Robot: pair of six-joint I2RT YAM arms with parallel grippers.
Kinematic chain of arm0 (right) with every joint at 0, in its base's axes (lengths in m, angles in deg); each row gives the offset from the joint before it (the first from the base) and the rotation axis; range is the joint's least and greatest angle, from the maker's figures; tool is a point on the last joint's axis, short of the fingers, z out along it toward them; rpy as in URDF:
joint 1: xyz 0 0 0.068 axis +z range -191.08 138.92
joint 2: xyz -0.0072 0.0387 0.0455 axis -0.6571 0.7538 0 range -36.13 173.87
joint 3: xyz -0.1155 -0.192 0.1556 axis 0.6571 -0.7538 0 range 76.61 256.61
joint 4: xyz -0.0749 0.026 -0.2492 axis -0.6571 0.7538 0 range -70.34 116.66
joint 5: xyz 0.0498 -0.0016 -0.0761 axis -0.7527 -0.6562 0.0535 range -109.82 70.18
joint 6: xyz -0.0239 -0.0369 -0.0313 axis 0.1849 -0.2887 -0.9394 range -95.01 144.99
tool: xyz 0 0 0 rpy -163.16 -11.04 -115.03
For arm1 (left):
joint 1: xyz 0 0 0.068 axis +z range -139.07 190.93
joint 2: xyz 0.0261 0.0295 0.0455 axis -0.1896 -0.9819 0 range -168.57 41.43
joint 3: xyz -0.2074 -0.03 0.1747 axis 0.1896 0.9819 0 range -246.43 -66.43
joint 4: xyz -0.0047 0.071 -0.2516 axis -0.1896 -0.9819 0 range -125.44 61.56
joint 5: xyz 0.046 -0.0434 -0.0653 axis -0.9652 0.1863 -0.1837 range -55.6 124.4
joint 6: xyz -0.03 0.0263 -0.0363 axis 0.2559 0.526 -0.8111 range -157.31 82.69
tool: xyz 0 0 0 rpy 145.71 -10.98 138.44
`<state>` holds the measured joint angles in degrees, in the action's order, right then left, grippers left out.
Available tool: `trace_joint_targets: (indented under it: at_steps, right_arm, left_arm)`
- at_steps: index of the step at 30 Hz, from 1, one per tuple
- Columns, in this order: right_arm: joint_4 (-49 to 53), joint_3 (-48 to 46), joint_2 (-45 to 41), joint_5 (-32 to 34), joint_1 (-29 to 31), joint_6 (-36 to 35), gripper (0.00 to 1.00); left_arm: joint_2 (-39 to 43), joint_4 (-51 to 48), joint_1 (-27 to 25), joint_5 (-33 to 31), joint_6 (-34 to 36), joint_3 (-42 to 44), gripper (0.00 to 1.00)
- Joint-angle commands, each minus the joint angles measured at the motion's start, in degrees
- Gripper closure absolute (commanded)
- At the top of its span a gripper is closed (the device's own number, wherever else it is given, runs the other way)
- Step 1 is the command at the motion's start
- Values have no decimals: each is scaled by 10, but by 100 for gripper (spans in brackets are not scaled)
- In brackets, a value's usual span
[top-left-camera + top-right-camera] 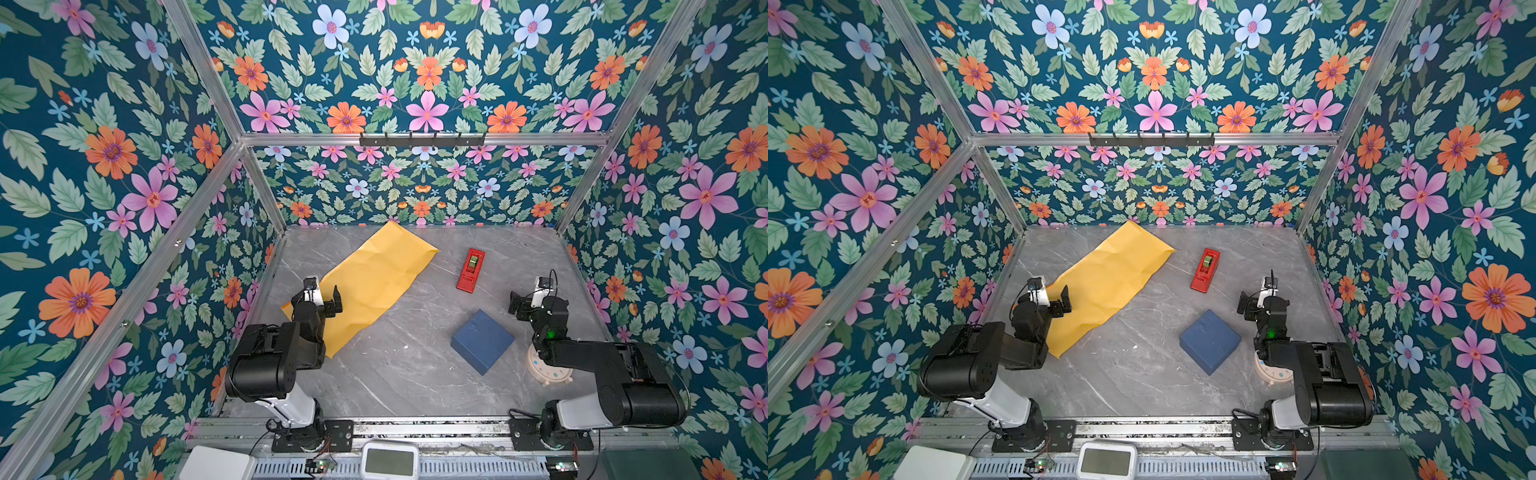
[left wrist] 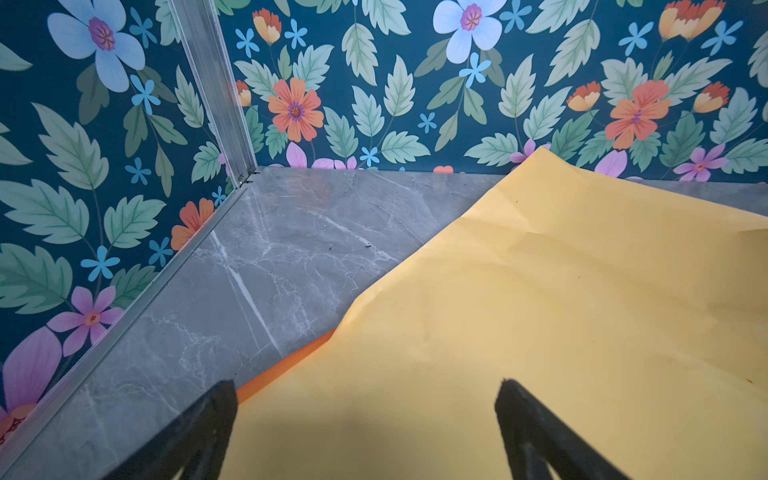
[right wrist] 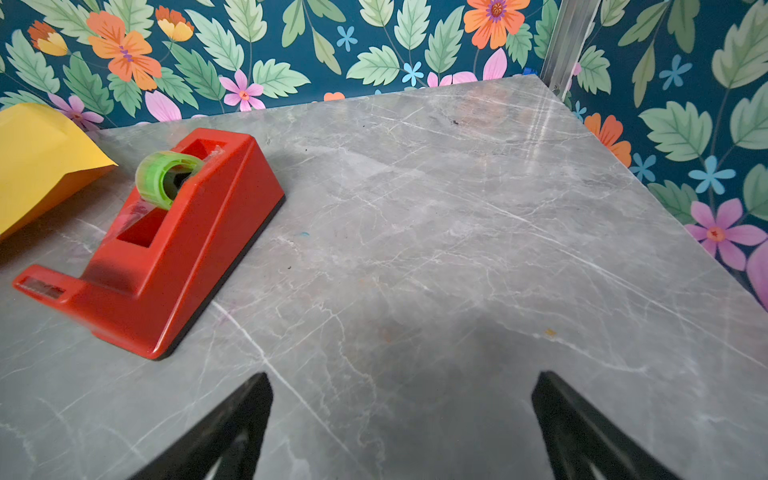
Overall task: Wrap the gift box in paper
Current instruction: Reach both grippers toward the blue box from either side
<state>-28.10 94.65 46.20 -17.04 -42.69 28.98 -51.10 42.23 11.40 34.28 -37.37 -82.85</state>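
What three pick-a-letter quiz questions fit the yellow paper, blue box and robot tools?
1. Colour peeking from under the large creased matte-yellow paper sheet? A orange B green C white
2. The flat dark-blue cardboard gift box sits: A on the paper B on the bare grey marble table C on a chair
3. The left tool and right tool are: A open, empty B shut C holding the box
Answers: 1 A: an orange sliver shows at the sheet's edge in the left wrist view. 2 B: it rests on marble, apart from the sheet. 3 A: jaws spread, nothing between.
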Motion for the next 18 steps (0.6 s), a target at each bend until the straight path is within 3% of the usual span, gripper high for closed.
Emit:
trace_joint_targets:
  at_steps: [1, 18]
  right_arm:
    - [-18, 1, 0, 1, 0, 1, 1]
    - [-19, 0, 0, 2, 0, 0, 1]
  left_arm:
    - [0, 8, 0, 1, 0, -1, 0]
    - [1, 12, 0, -4, 0, 1, 0]
